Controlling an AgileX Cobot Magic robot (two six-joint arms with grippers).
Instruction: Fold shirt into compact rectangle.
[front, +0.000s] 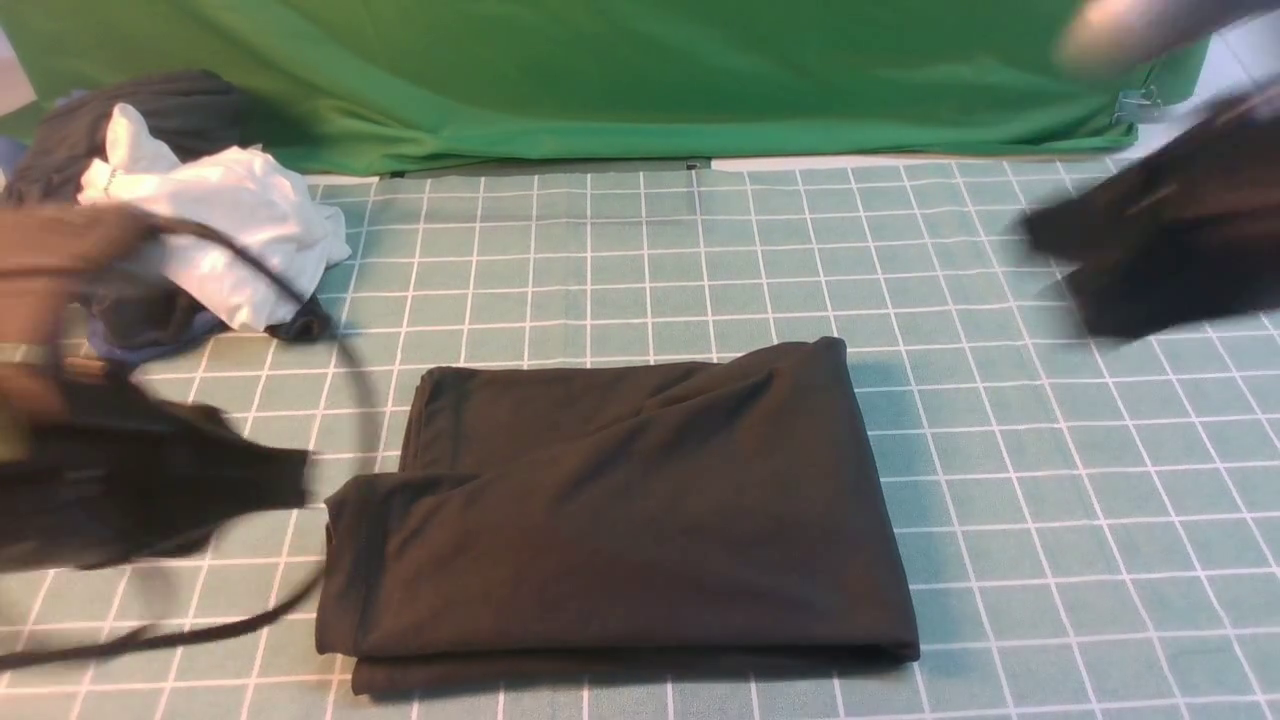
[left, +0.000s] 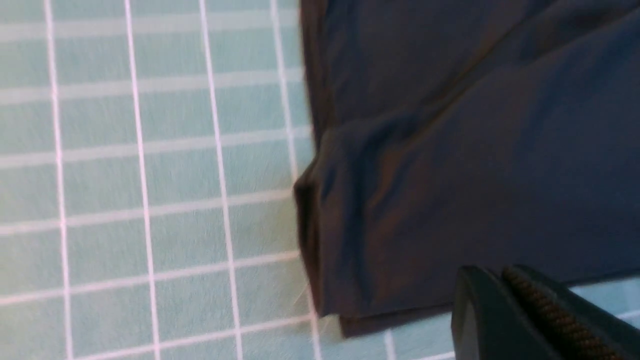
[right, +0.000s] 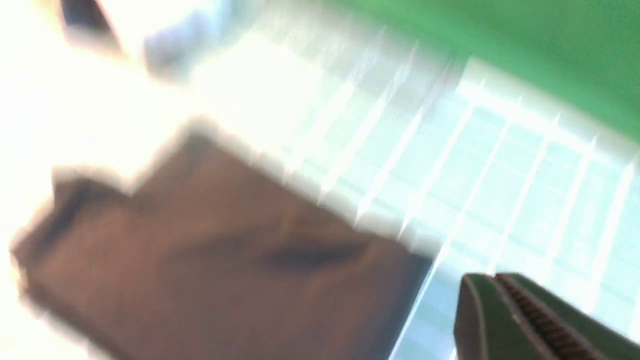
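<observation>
The black shirt (front: 620, 510) lies folded into a rough rectangle on the gridded mat, near its front middle; its print and label are hidden. Its left folded edge fills the left wrist view as the shirt (left: 450, 150), and it shows blurred in the right wrist view as the shirt (right: 210, 260). My left gripper (front: 270, 480) hovers blurred just left of the shirt, off the cloth, its jaws shut with nothing between them (left: 500, 280). My right gripper (front: 1060, 240) hangs blurred at the far right, well apart from the shirt, shut and empty (right: 492, 285).
A crumpled white garment (front: 240, 230) lies on a dark grey and blue clothes bundle (front: 150, 130) at the back left. A green backdrop cloth (front: 640, 80) bounds the far edge of the mat (front: 1050, 480). A black cable (front: 300, 300) loops by the left arm.
</observation>
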